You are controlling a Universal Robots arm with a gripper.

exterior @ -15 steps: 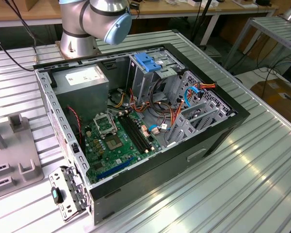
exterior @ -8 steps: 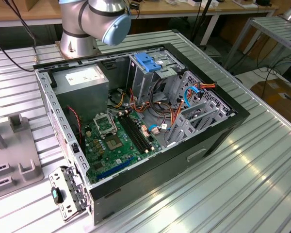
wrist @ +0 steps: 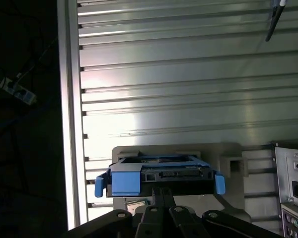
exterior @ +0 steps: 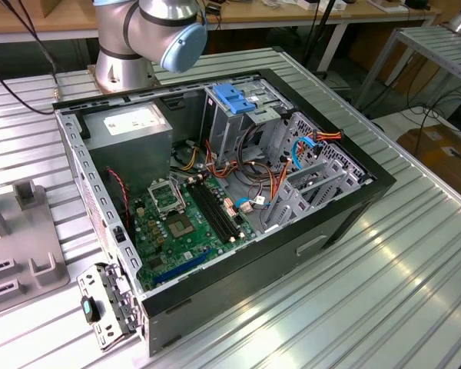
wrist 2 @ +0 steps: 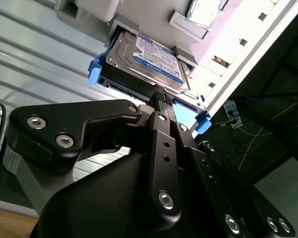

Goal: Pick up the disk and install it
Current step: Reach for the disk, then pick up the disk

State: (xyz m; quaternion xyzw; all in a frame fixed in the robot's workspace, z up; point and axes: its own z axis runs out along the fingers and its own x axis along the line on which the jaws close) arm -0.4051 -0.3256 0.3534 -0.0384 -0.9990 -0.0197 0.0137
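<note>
**One disk in its holder, gripper at its near edge**

One disk (wrist 2: 149, 54) is seen in both wrist views. It lies flat in a grey holder (wrist: 226, 151), label side up in the second wrist view, white with a blue band. Its blue carrier frame (wrist 2: 95, 70) runs round the body, with a blue tab sticking out at each end.

Holder stands on the slatted metal table (wrist: 188, 74), close to one table edge; dark floor lies beyond that edge. Back panel of the computer case (wrist: 292, 181) is near the holder on the side away from that edge.

Gripper (wrist 2: 160, 96): the two black fingers (wrist 2: 157, 106) are drawn together with only a hairline between them. Tips sit against the middle of the disk's near edge, between the two blue tabs. Cannot tell whether they pinch any part of the frame. Disk is seated in the holder, not lifted.

Exterior view: the case lies open on its side in the middle of the table. Inside it:
- green motherboard (exterior: 177, 231)
- grey power-supply box (exterior: 127, 127) at the corner nearest the arm's base (exterior: 123, 69)
- metal drive cage topped by a light-blue bracket (exterior: 234, 96)
- loose red, orange and blue cables (exterior: 307, 146) beside the cage
</note>
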